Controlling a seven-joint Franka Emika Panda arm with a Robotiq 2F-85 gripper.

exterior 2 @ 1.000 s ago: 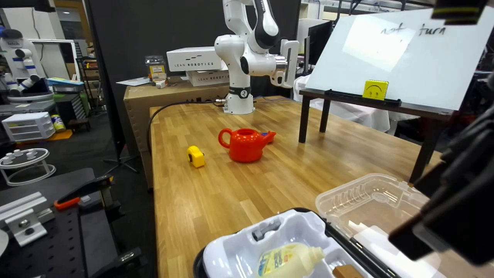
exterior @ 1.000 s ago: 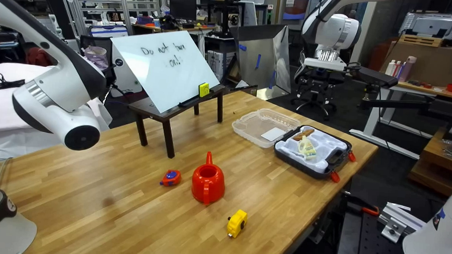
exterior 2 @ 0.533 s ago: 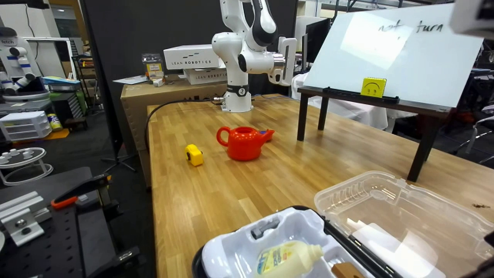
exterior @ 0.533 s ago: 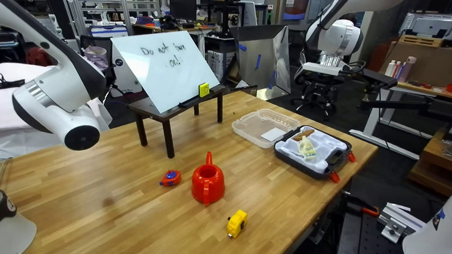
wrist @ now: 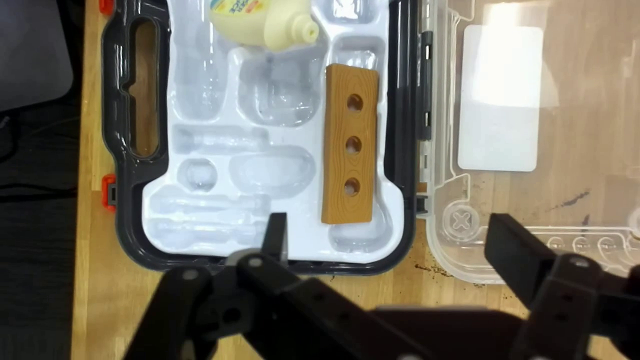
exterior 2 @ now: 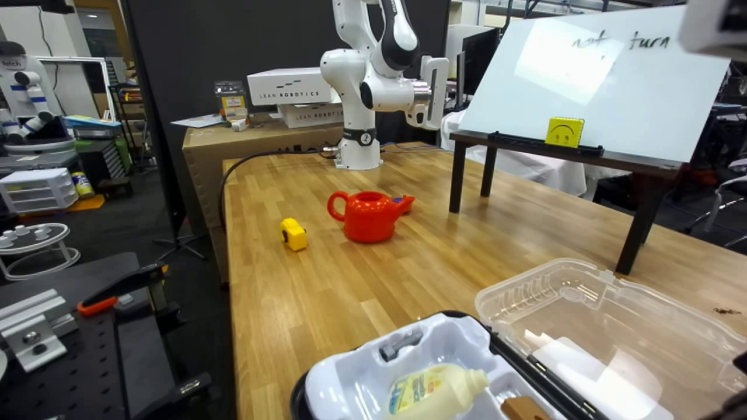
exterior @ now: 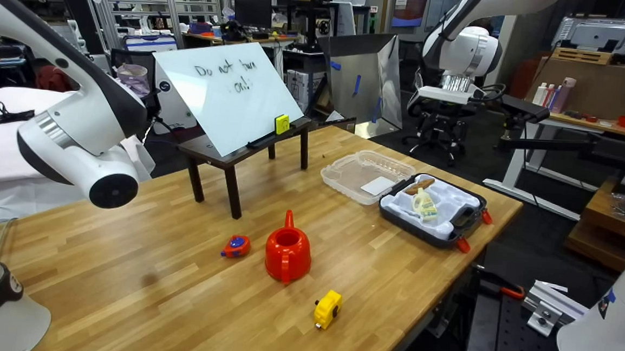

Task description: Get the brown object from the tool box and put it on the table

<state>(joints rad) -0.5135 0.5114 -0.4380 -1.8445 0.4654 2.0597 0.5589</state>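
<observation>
A three-holed brown plank point(wrist: 350, 165) lies in the tool box point(wrist: 401, 132). The gripper point(wrist: 390, 236) gapes wide, its height hard to judge.

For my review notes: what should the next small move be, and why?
Probably shift the gripper over the brown object before lowering: the jaws stand open, empty, and in the wrist view the object, lying in the tool box, shows mostly above the fingertips rather than between them.

Shared tool box point(wrist: 272, 172): wrist view close above | in an exterior view: table point(exterior 2: 327, 280) beyond | in an exterior view: table point(exterior: 202, 293) between, farther
</observation>
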